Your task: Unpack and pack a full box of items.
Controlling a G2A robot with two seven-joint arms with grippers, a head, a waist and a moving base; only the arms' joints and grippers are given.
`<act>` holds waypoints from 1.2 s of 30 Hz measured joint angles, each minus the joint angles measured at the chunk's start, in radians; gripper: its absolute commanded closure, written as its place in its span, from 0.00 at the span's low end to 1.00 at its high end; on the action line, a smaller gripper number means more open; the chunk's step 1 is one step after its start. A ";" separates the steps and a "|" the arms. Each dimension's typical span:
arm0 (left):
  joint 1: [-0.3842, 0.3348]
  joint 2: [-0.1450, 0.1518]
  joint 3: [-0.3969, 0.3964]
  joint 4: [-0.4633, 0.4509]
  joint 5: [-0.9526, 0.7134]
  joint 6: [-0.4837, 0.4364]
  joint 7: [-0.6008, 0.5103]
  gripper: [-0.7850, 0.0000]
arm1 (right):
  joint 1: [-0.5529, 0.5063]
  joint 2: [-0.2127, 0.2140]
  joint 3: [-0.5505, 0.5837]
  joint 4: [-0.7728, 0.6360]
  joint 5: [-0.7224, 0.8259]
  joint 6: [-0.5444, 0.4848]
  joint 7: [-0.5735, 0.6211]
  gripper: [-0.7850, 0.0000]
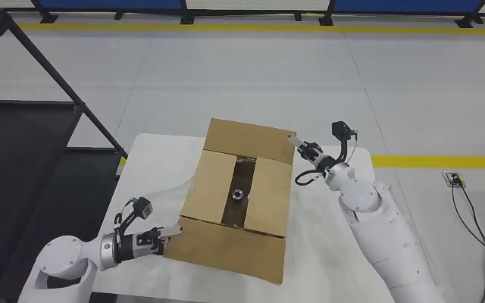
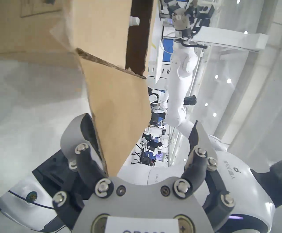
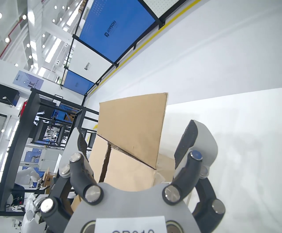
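A brown cardboard box [image 1: 267, 198] stands in the middle of the white table [image 1: 155, 174]. Its two side flaps are folded nearly shut, leaving a narrow gap, and a small dark and silver item [image 1: 238, 194] lies inside. My left gripper [image 1: 168, 231] is at the corner of the near flap [image 1: 227, 250]. In the left wrist view this gripper [image 2: 143, 120] is open with the near flap [image 2: 116, 114] between its fingers, against one finger [image 2: 84, 132]. My right gripper [image 1: 298, 144] is at the corner of the far flap [image 1: 250, 139], open around that far flap [image 3: 132, 123] in its wrist view.
A black metal frame [image 1: 53, 83] stands off the table's left side. Bare tabletop lies to the left of the box and between the box and the right arm [image 1: 311, 227]. A white cap-like item [image 2: 134, 21] shows inside the box.
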State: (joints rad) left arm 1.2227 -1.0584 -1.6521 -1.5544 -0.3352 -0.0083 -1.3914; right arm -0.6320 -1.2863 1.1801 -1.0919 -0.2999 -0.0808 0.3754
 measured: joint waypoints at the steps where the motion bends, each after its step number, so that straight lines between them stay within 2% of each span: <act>1: 0.001 0.001 -0.002 -0.007 -0.013 0.006 0.001 0.00 | 0.022 -0.005 -0.011 0.035 0.009 -0.008 0.008 0.00; 7: 0.015 0.003 -0.005 -0.071 -0.077 0.031 0.065 0.00 | 0.149 -0.047 -0.089 0.269 0.074 -0.105 0.028 0.00; 14: 0.024 0.002 0.000 -0.135 -0.136 0.087 0.212 0.00 | 0.242 -0.086 -0.115 0.469 0.227 -0.312 0.113 0.00; 20: 0.011 0.002 0.021 -0.166 -0.120 0.152 0.341 0.00 | 0.275 -0.088 -0.084 0.532 0.323 -0.458 0.197 0.00; 26: -0.006 -0.001 0.058 -0.192 -0.095 0.166 0.459 0.00 | 0.277 -0.071 -0.042 0.495 0.386 -0.552 0.303 0.00; 31: -0.015 -0.004 0.095 -0.220 -0.042 0.156 0.555 0.00 | 0.242 -0.045 -0.008 0.373 0.395 -0.523 0.400 0.00; 34: -0.024 -0.006 0.123 -0.229 -0.007 0.144 0.605 0.00 | 0.208 -0.026 0.014 0.274 0.385 -0.425 0.481 0.00; 36: -0.031 -0.008 0.144 -0.230 0.020 0.137 0.634 0.00 | 0.186 -0.015 0.025 0.204 0.378 -0.316 0.529 0.00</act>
State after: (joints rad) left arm 1.1915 -1.0662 -1.5080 -1.7841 -0.3148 0.1284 -0.7577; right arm -0.4458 -1.3014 1.2049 -0.8883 0.0779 -0.3972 0.9042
